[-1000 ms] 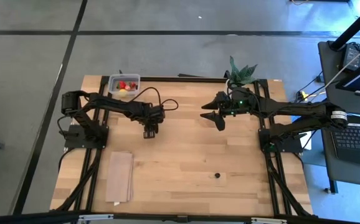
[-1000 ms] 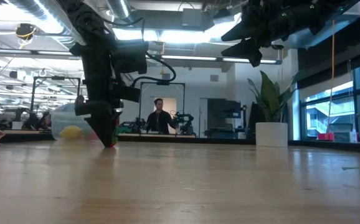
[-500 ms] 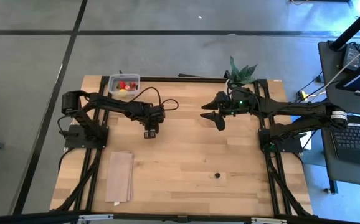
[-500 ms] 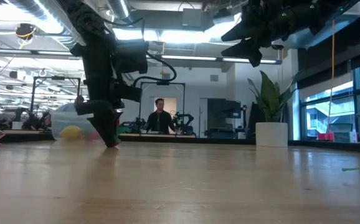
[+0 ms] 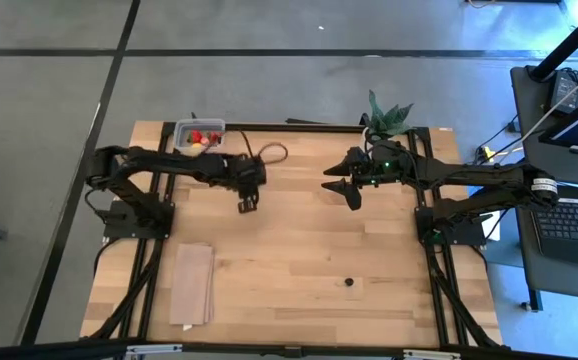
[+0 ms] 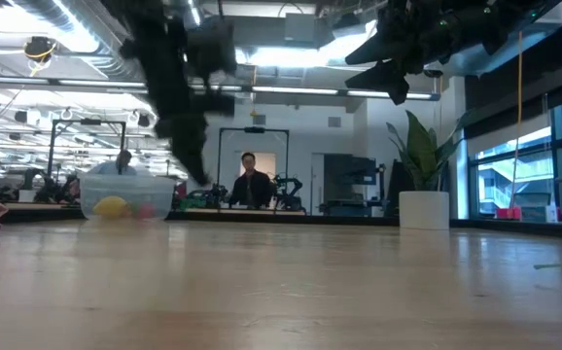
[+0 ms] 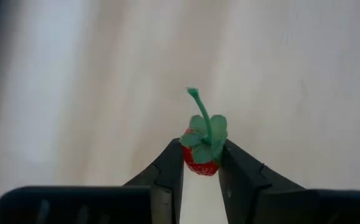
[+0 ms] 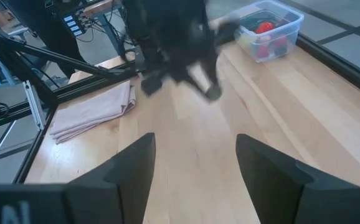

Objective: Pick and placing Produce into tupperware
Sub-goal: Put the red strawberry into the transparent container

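Note:
My left gripper (image 5: 246,204) is above the table's middle left, shut on a small red strawberry (image 7: 200,160) with a green leafy cap and stem. It is blurred in the low view (image 6: 195,173). The clear tupperware (image 5: 199,136) stands at the far left edge with red and yellow pieces inside; it also shows in the low view (image 6: 125,194) and the right wrist view (image 8: 270,30). A dark berry (image 5: 349,283) lies on the table at the near right. My right gripper (image 5: 341,186) is open and empty, raised over the far right. My left gripper pinches the strawberry's red body (image 7: 195,167) between its two fingertips, one on each side. The green cap and stem (image 7: 206,127) stick out beyond the fingers. The strawberry is lifted clear of the table.
A folded tan cloth (image 5: 192,285) lies at the near left. A spiky green plant in a white pot (image 5: 387,118) stands at the far right edge. Bare wood (image 5: 309,250) lies between the arms. A person (image 6: 253,185) shows in the room behind.
My left gripper has risen from the table top with the strawberry and moved a little toward the right and far side. The strawberry is now lifted clear of the table.

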